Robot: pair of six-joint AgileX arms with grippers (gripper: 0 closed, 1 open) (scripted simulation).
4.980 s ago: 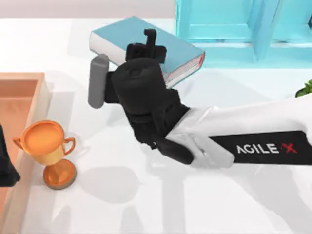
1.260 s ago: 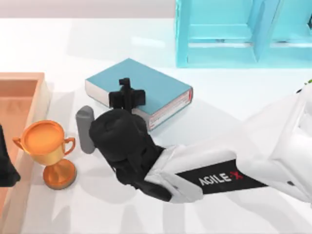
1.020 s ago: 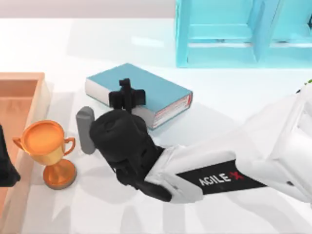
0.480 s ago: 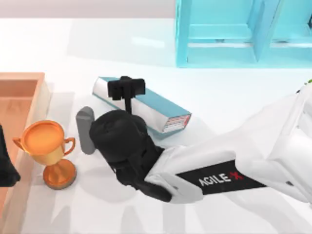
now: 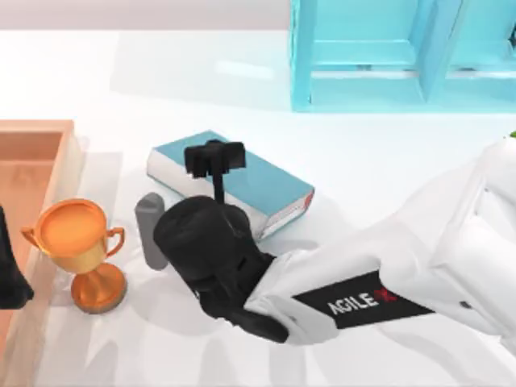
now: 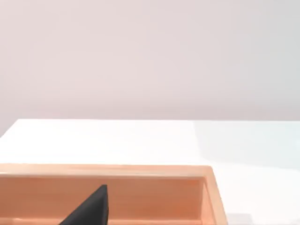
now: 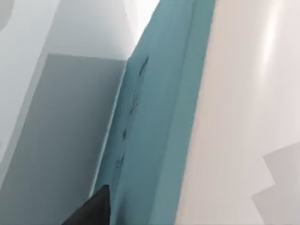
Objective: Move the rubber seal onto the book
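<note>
The book (image 5: 242,181) lies tilted near the middle of the surface (image 5: 387,161), a little toward its left edge. The right hand (image 5: 214,158) hangs over the book's left part; I cannot tell if it is clenched or released. In the right wrist view the teal cover (image 7: 164,117) is very close. A trophy (image 5: 79,242) stands near the left edge, beside a wooden tray (image 5: 48,133). A shelf (image 5: 387,56) stands at the far edge. The left hand (image 6: 91,208) is parked over the tray.

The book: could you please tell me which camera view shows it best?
The top view: the whole book lies on the table under the right gripper. The right wrist view gives a close strip of its teal edge; the left wrist view faces a wooden tray.
</note>
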